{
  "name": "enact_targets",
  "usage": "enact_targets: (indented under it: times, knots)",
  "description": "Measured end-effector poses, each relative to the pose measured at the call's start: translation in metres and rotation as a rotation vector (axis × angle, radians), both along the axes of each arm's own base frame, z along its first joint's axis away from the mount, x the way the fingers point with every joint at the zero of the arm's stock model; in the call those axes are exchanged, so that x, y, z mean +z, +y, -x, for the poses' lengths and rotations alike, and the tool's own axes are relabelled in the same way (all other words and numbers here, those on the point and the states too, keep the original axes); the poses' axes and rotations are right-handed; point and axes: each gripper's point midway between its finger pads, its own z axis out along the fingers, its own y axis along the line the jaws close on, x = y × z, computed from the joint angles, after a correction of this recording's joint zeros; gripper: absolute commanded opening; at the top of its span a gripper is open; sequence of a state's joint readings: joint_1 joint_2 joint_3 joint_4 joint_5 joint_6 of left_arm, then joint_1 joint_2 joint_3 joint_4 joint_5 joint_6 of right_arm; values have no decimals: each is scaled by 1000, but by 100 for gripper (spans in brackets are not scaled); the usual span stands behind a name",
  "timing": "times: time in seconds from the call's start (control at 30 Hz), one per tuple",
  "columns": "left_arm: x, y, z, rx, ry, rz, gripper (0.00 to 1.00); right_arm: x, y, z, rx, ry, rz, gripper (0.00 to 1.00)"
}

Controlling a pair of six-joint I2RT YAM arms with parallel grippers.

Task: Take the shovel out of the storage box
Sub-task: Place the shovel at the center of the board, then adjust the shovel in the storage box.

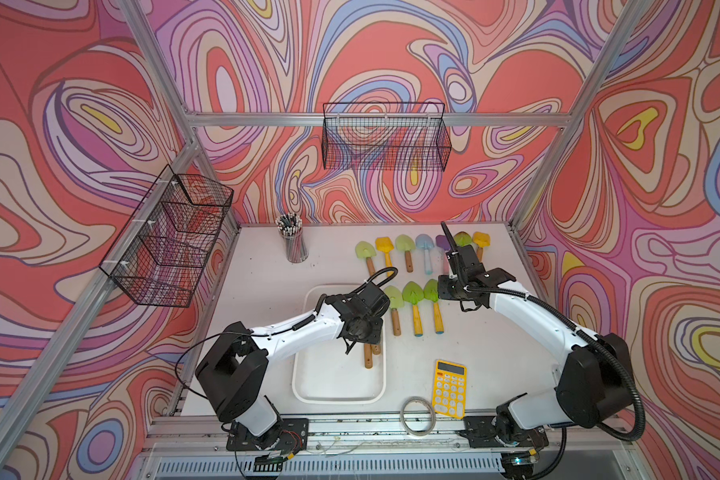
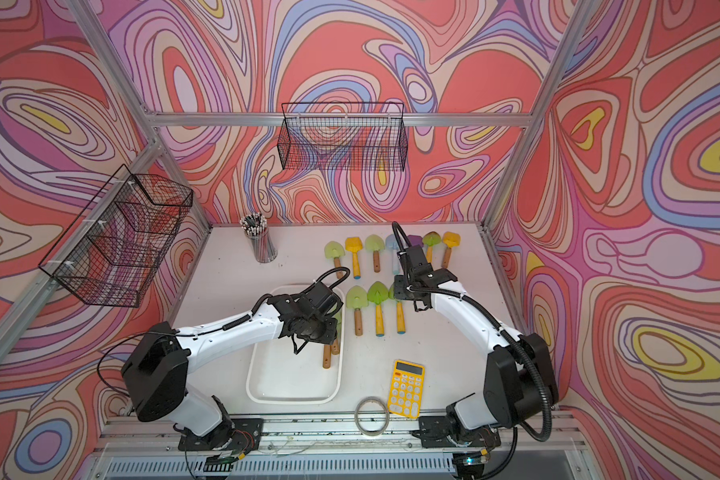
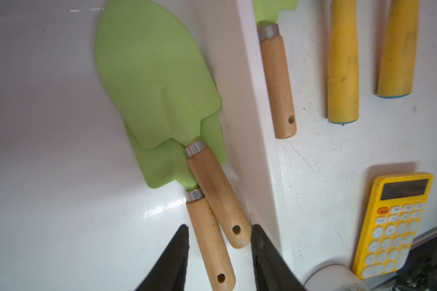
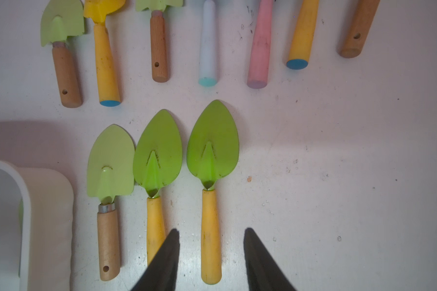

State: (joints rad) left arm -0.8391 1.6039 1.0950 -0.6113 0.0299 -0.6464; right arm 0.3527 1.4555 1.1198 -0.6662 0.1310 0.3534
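The storage box [image 1: 337, 401] is a shallow white tub in the middle of the table, seen in both top views. Two green shovels with wooden handles lie stacked inside it against one side wall: the upper shovel [image 3: 149, 75] overlaps the lower shovel [image 3: 159, 166]. My left gripper [image 3: 220, 228] is open low over the box, its fingers on either side of both handles without pinching them. My right gripper [image 4: 211, 230] is open above the table. A green shovel with a yellow handle [image 4: 212, 151] lies on the table below its fingers.
Several more shovels lie in a back row [image 1: 425, 245] and a front row [image 1: 412, 293] right of the box. A yellow calculator [image 1: 449, 388] and a tape roll [image 1: 402, 415] sit near the front edge. A pencil cup [image 1: 296, 245] stands at the back. Black wire baskets [image 1: 385, 137] hang on the walls.
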Motion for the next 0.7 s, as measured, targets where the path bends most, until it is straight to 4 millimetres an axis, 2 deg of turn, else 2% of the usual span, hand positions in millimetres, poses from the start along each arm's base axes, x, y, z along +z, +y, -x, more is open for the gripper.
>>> enact_targets:
  times: [0.2, 0.4, 0.7]
  knots:
    - [-17, 7, -1, 7, 19, -81, 46, 5, 0, 1, 1, -10, -4, 44]
    - [-21, 4, 0, 1, 23, -86, 46, 5, -1, 5, 3, -11, -8, 45]
    - [-31, 0, -3, 10, 31, -85, 46, -10, -1, 15, 10, 30, -14, 45]
